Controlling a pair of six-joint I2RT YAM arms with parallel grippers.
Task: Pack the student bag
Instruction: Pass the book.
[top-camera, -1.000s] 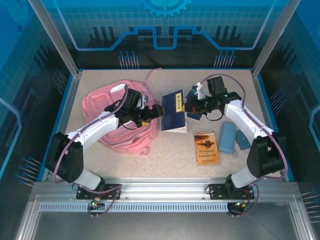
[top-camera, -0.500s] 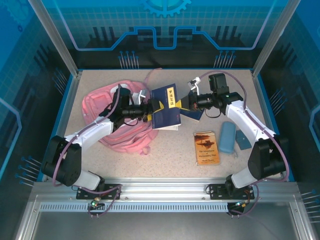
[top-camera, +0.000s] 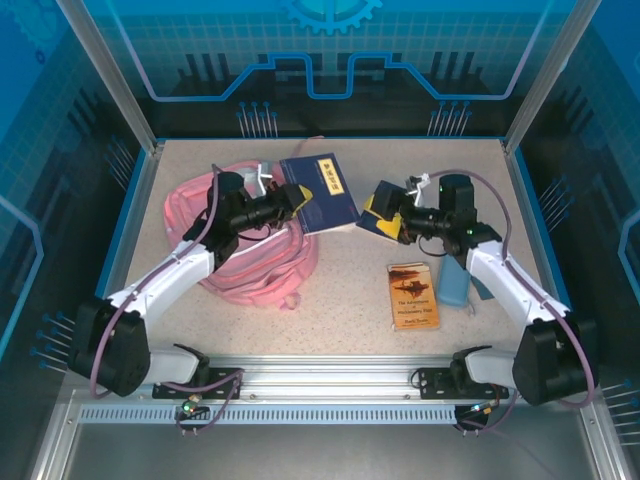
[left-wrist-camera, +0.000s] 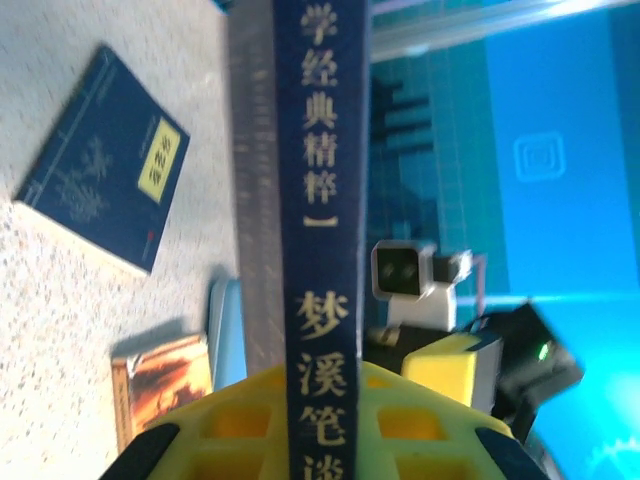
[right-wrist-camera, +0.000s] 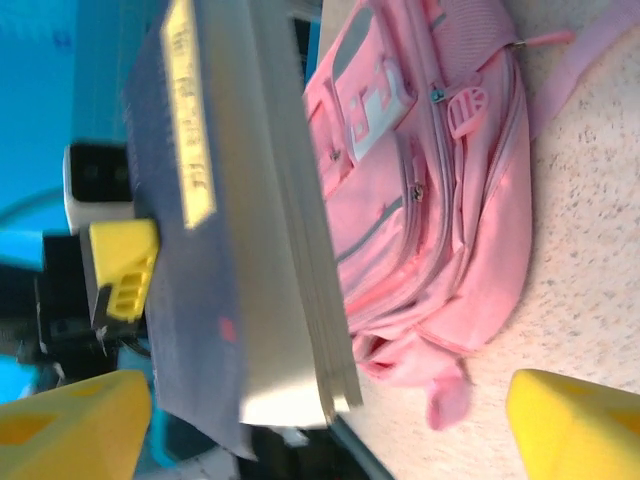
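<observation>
White links (top-camera: 165, 280), black joints (top-camera: 110, 345), purple cables (top-camera: 211, 200), yellow gripper (right-wrist-camera: 320, 410) fingers (right-wrist-camera: 70, 420).

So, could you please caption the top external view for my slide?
Left fingers hold a navy book beside the pink student bag.

You have three books: one larger dark blue book with gold lettering (top-camera: 322, 190), one smaller dark blue book with a yellow label (left-wrist-camera: 100, 160) and one brown paperback (top-camera: 413, 296). Add one soft pink fabric backpack (top-camera: 250, 275) and one light blue oblong case (top-camera: 455, 280).
</observation>
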